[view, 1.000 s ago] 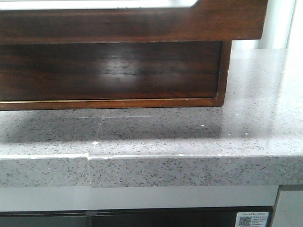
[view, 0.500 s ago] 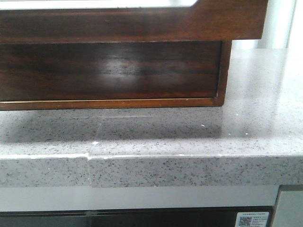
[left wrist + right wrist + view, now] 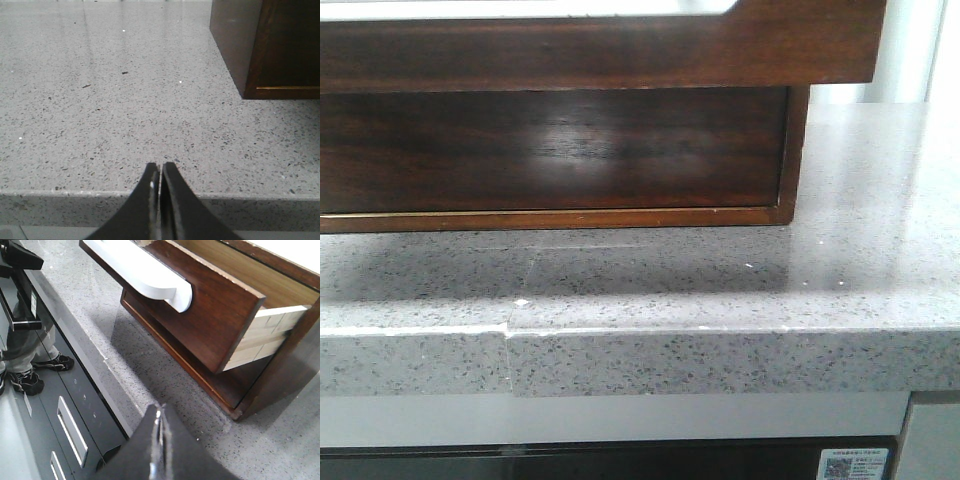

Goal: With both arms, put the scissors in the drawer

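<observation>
we see the drawer (image 3: 210, 315) pulled out of its dark wooden cabinet frame (image 3: 280, 380), pale interior exposed; in the front view its brown front (image 3: 600, 50) overhangs the speckled grey stone surface (image 3: 720, 290). scissors not visible in any view; we cannot locate them. left end effector (image 3: 160, 172) has fingers pressed together, gripping nothing, above the surface edge beside the cabinet corner. right end effector (image 3: 158, 415) likewise closed and empty, facing the drawer.
</observation>
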